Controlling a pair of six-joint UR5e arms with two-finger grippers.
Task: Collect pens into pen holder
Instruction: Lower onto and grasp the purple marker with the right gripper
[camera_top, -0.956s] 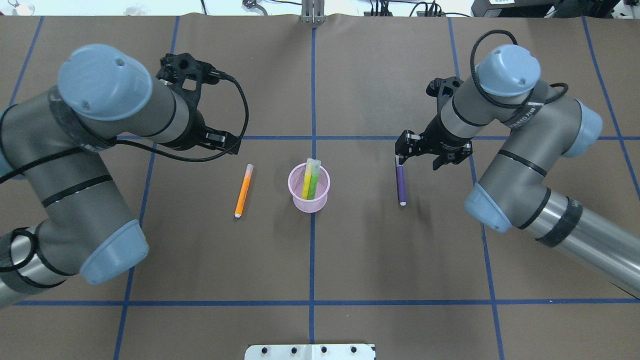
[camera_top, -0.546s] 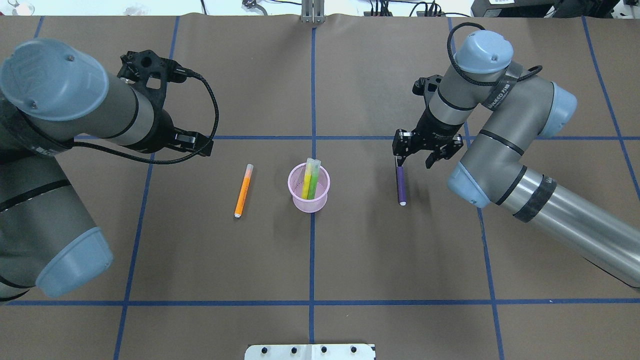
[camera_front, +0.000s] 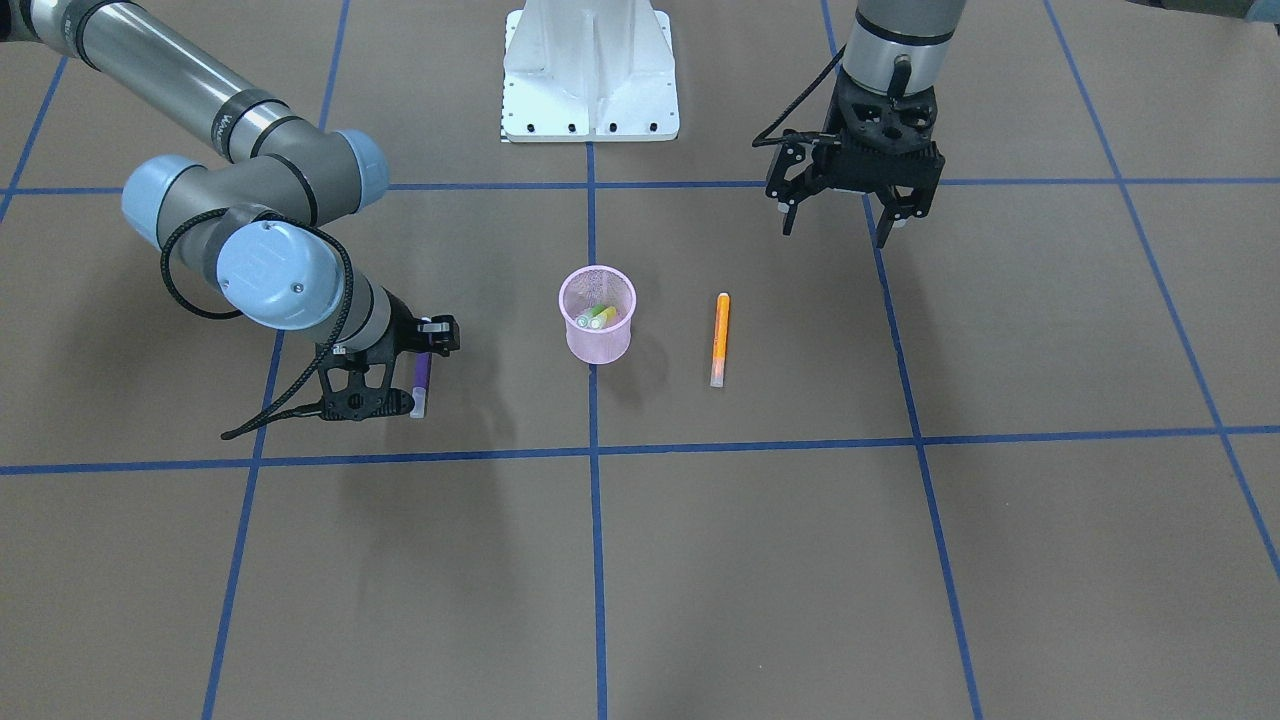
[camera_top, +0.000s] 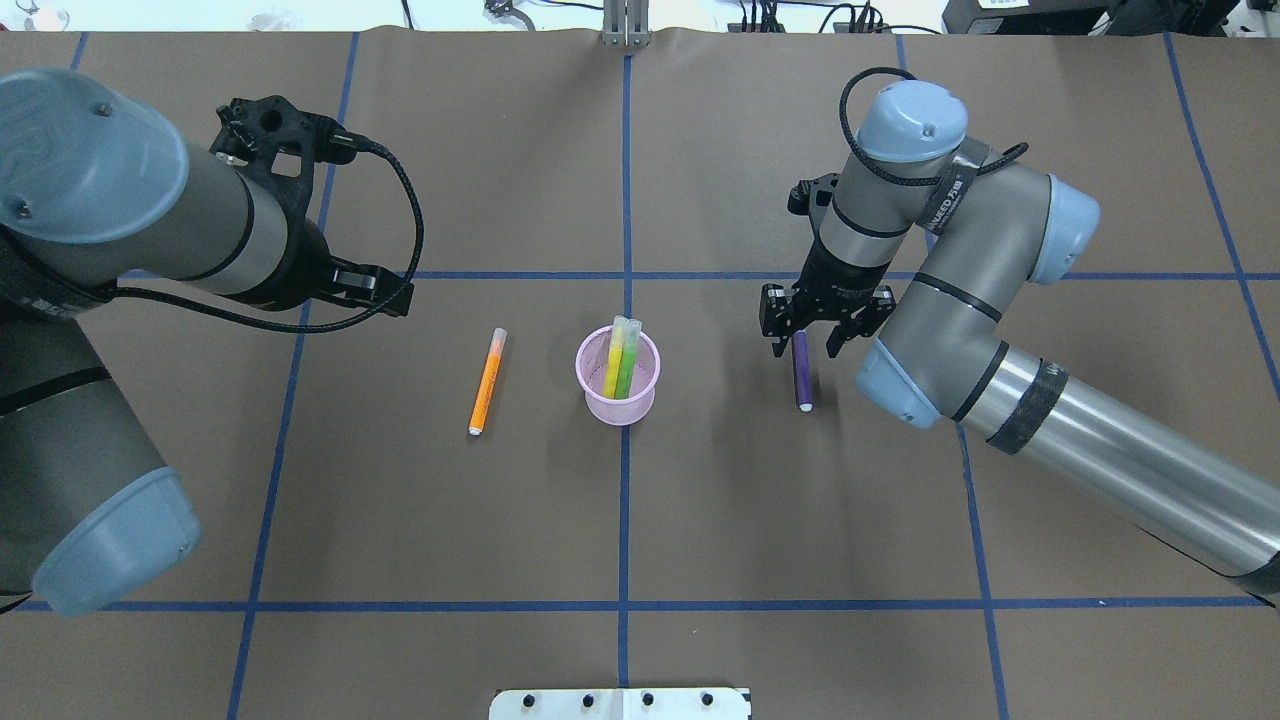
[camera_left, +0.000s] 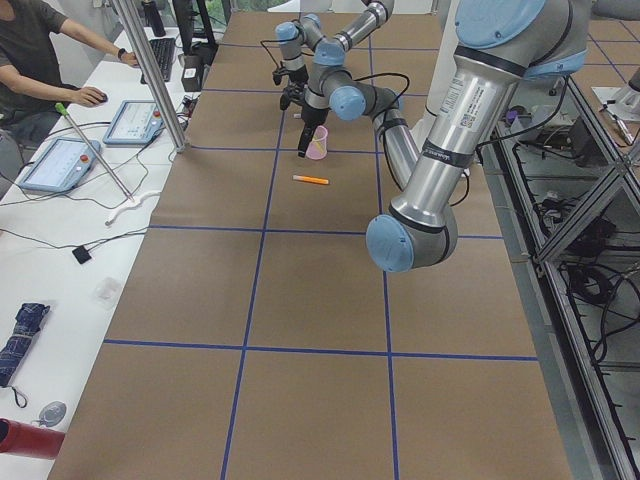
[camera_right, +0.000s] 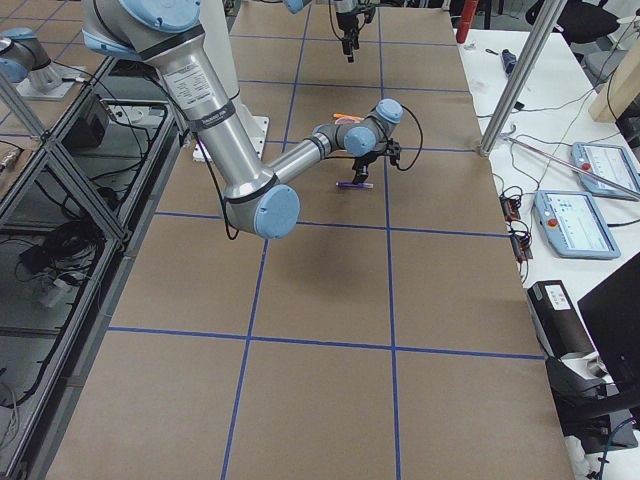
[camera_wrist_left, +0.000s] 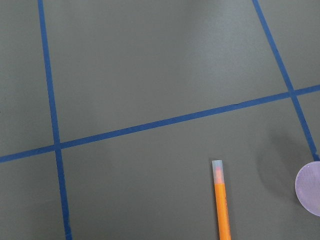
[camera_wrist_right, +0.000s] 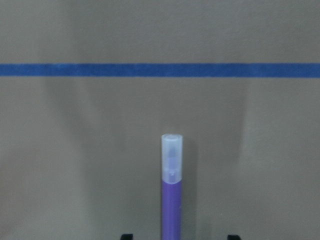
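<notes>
A purple pen (camera_top: 801, 376) lies on the table right of the pink mesh pen holder (camera_top: 618, 398). My right gripper (camera_top: 804, 348) is open and low over the pen's capped end, one finger on each side; in the right wrist view the purple pen (camera_wrist_right: 172, 205) lies between the two fingertips. The holder has a yellow pen (camera_top: 612, 362) and a green pen (camera_top: 628, 364) standing in it. An orange pen (camera_top: 486, 383) lies left of the holder; it also shows in the left wrist view (camera_wrist_left: 221, 205). My left gripper (camera_front: 836, 228) is open and empty, well away from the orange pen.
Blue tape lines (camera_top: 625, 500) cross the brown table cover. The robot's white base plate (camera_front: 590, 80) sits at the near edge. In the exterior left view an operator (camera_left: 30, 45) sits at a side bench with tablets and a metal post (camera_left: 150, 70).
My right gripper has moved left and come down astride the purple pen's capped end. My left arm has drawn back to the left, away from the orange pen.
</notes>
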